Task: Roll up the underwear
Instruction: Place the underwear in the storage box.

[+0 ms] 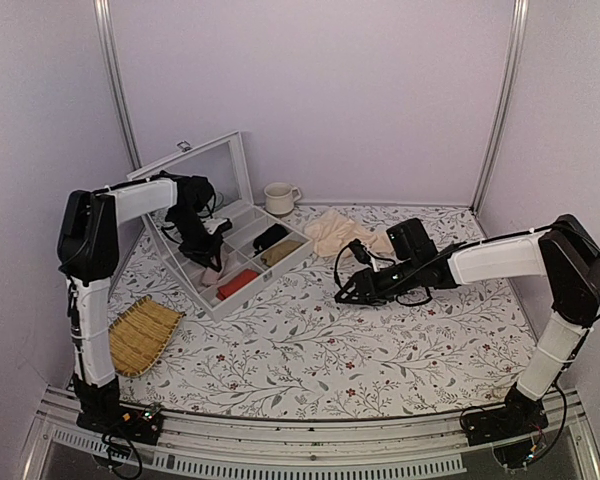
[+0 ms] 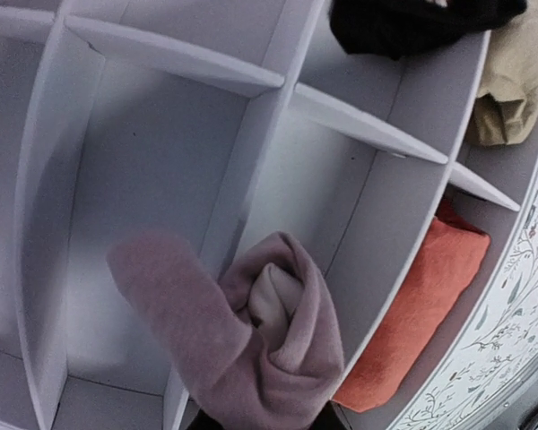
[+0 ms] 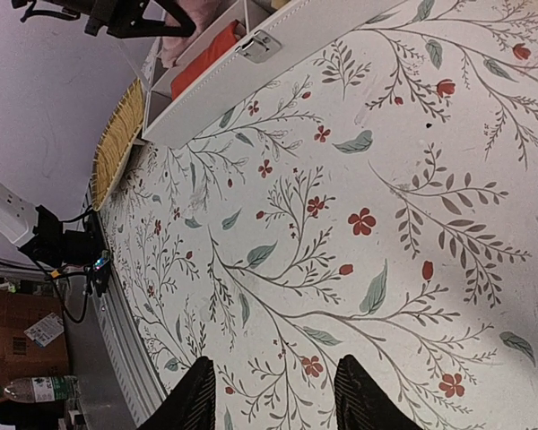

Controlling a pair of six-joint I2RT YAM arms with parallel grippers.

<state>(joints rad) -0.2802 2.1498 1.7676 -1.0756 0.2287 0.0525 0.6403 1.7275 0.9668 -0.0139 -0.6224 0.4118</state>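
The left gripper [image 1: 210, 255] hung over the white divided box [image 1: 267, 279], clenched on the underwear [image 2: 269, 340]. This was a loose pink roll with cream showing at its core, held above the divider between two bare compartments, one over from the orange-red bundle [image 2: 421, 305]. The right gripper [image 3: 278, 394] was released and empty, its fingers spread low over the flowered tabletop [image 1: 310, 350], well apart from the box.

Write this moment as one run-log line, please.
left gripper: holding rolled underwear over divided box | right gripper: open, empty, above table
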